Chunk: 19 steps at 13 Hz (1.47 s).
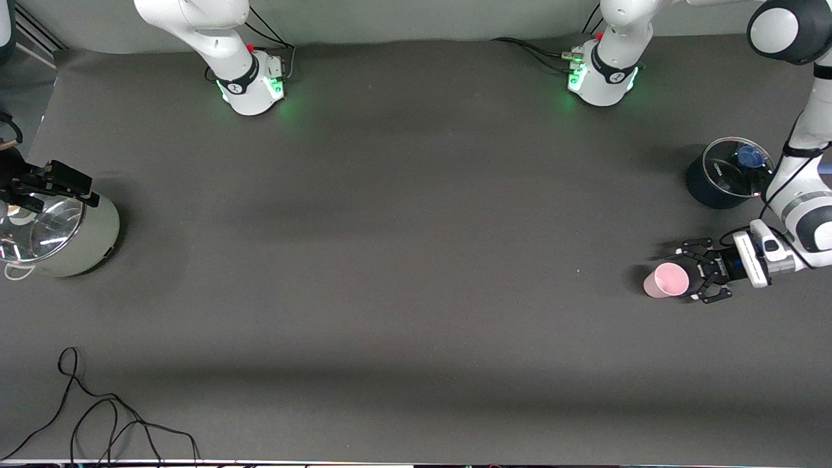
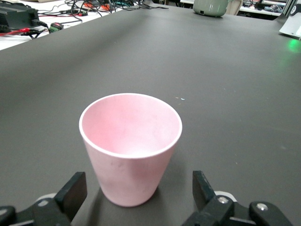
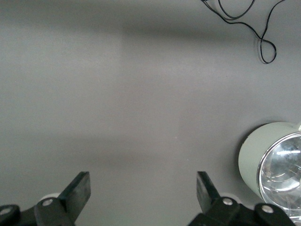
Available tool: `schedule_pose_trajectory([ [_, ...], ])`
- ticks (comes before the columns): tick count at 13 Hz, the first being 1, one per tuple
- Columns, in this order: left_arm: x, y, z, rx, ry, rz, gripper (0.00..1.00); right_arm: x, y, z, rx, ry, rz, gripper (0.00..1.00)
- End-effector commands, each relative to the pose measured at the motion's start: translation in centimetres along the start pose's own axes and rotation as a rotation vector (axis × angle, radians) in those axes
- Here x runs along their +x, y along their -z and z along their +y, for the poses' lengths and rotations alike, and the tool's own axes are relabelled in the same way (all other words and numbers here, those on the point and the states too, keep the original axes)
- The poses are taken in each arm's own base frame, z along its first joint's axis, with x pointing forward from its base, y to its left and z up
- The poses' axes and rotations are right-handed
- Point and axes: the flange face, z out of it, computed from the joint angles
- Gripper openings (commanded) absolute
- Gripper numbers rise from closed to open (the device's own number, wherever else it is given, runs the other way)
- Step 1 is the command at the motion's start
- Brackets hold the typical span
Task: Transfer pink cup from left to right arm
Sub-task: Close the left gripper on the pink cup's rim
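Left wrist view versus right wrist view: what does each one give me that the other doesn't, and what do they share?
Only the left wrist view shows the pink cup, upright on the table, apart from the open left gripper. Only the right wrist view shows the open right gripper, empty over bare mat, and a black cable. Both show the pale green pot.

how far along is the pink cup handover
Early. Done: the left gripper has reached the pink cup, which stands upright on the table. Now: its open fingers flank the cup without touching. Left: grip, lift, carry and pass to the right gripper, which waits open over the pale green pot.
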Motion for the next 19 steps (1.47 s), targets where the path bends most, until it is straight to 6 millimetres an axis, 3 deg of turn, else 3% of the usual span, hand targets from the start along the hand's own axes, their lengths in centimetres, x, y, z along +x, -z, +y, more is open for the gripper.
schedule_pose_trajectory([
  [1,0.5,-0.7,-0.5,0.021,-0.024,0.023,1.00,0.5,0.3,0.4,-0.006,0.006,0.011,1.00],
  [11,0.5,-3.4,-0.9,0.020,-0.015,0.063,0.98,0.6,1.2,0.6,-0.009,0.002,0.028,1.00],
  [12,0.7,-4.0,-1.1,0.013,-0.022,0.072,0.88,0.6,1.2,0.6,-0.009,0.000,0.028,1.00],
  [13,0.8,-4.6,-1.3,0.010,-0.029,0.080,0.23,0.6,1.2,0.6,-0.009,0.000,0.029,1.00],
  [14,0.8,-4.6,-1.4,0.025,-0.025,0.088,0.00,0.6,1.2,0.7,-0.010,0.000,0.027,1.00],
  [16,2.1,-5.5,-2.0,0.026,-0.038,0.106,0.00,0.6,1.2,0.7,-0.009,0.000,0.028,1.00],
  [19,5.1,-8.4,-3.0,0.015,-0.049,0.131,0.00,0.6,1.3,0.7,-0.009,0.002,0.031,1.00],
])
